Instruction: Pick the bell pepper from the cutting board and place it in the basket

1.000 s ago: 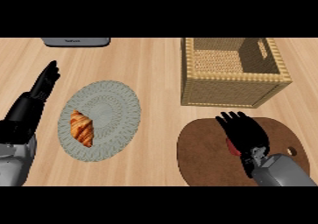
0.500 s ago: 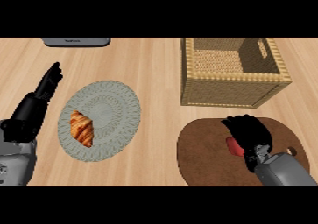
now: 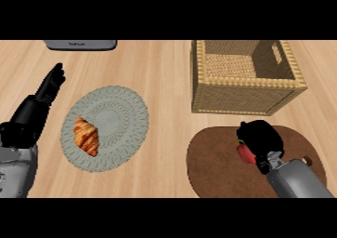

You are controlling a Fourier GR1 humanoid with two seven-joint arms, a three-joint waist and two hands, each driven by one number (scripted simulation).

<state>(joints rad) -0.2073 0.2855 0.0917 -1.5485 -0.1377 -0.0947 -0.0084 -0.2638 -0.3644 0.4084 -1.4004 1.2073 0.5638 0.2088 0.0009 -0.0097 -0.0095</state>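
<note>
Right hand (image 3: 261,137) curled round the red bell pepper (image 3: 245,152) on the brown cutting board (image 3: 212,162) — grip set for a lift toward the wicker basket (image 3: 245,98) just beyond — left hand (image 3: 41,104) open, resting at the left edge.

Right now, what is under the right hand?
The right hand curls over the red bell pepper on the brown cutting board. Only the pepper's left edge shows; the rest is covered.
</note>
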